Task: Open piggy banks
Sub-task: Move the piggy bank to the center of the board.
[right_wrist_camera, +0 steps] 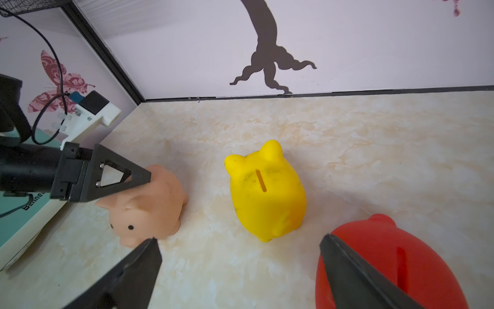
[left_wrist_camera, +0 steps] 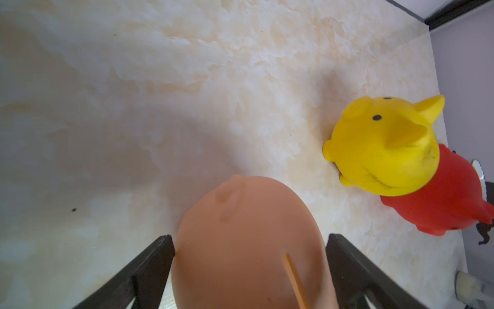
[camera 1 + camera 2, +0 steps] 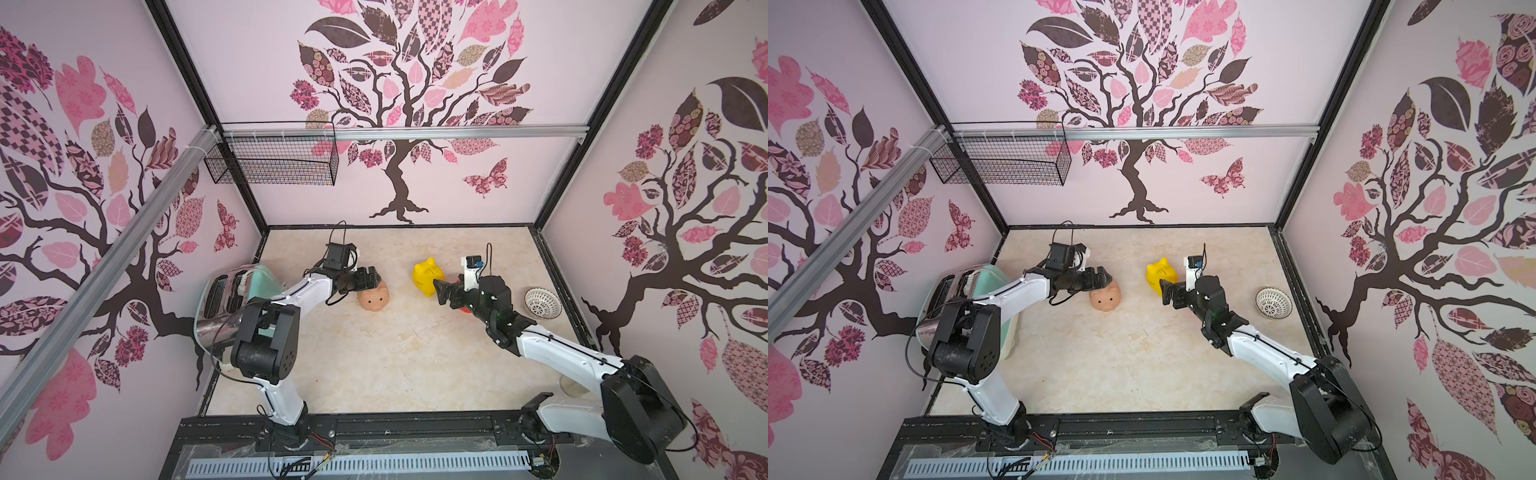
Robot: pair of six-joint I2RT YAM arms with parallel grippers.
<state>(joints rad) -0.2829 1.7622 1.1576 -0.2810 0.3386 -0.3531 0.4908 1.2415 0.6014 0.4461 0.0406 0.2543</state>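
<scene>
Cream-marbled table [image 3: 395, 365] carries everything. Mint-green and chrome toaster [image 3: 270, 276]: back behind the left pincer [image 2: 250, 238], alongside its forearm, out of the work. White lattice bowl [image 3: 542, 303]: well off to the outer side of the right pincer [image 1: 239, 239].

Peach-tan glossy plastic pig bank [image 3: 374, 300]: on its feet between the left pincer's jaws, head pointing back toward the wrist, coin slot up. Jaws spread wide astride the rump, tips just beside the flanks; contact not clear, nothing clamped.

Yellow plastic pig bank [image 1: 264, 192]: upright just ahead of the right pincer's tips. Red plastic pig bank [image 1: 379, 235]: low beside and partly under one right jaw. Right jaws wide apart, empty.

No belly plug shows on any pig; presumably underneath.

Step in hand, as I read it: take the peach pig. Close square on the widest part of the flanks, not on the tapering rump, since glossy rounded plastic will likely squirt forward. Squeeze gently. Lift clear, then roll the belly toward the right pincer so it can pull the plug.
</scene>
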